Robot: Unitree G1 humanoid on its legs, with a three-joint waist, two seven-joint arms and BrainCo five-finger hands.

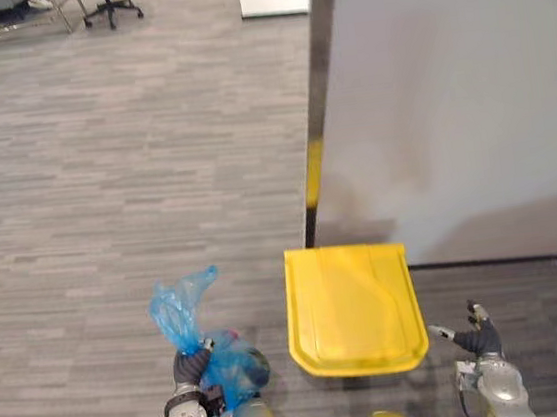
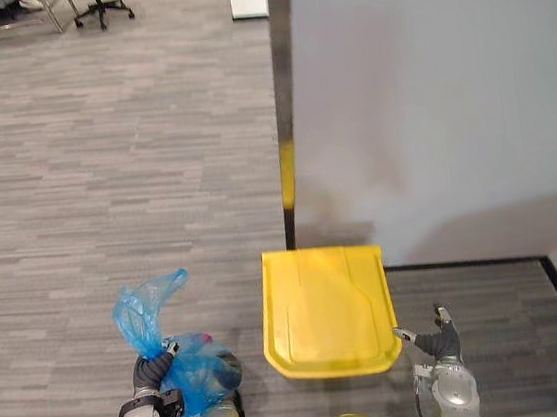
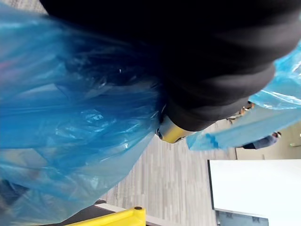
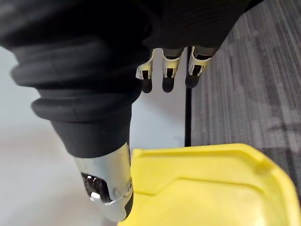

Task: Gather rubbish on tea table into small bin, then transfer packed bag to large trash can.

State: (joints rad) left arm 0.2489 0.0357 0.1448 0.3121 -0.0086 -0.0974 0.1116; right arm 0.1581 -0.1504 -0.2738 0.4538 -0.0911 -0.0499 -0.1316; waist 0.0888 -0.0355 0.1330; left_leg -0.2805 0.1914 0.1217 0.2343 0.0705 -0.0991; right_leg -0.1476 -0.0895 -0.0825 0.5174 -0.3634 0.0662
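Left eye view: the left hand (image 1: 190,367) grips the blue rubbish bag (image 1: 181,308) by its gathered neck — fingers curled round the plastic, the loose top standing above the hand and the full part hanging beside the wrist, over the grey floor (image 1: 105,188). Just beside it stands the large trash can (image 1: 350,306), its yellow lid down. The right hand (image 1: 476,337) hovers near the lid's edge — fingers (image 4: 167,75) loosely spread, holding nothing.

No legible text, labels or numbers anywhere. Yellow bin lid (image 1: 350,306) is plain, blue bag (image 1: 179,310) shows no readable print, and wall (image 1: 447,99) and floor (image 1: 103,168) are unmarked.
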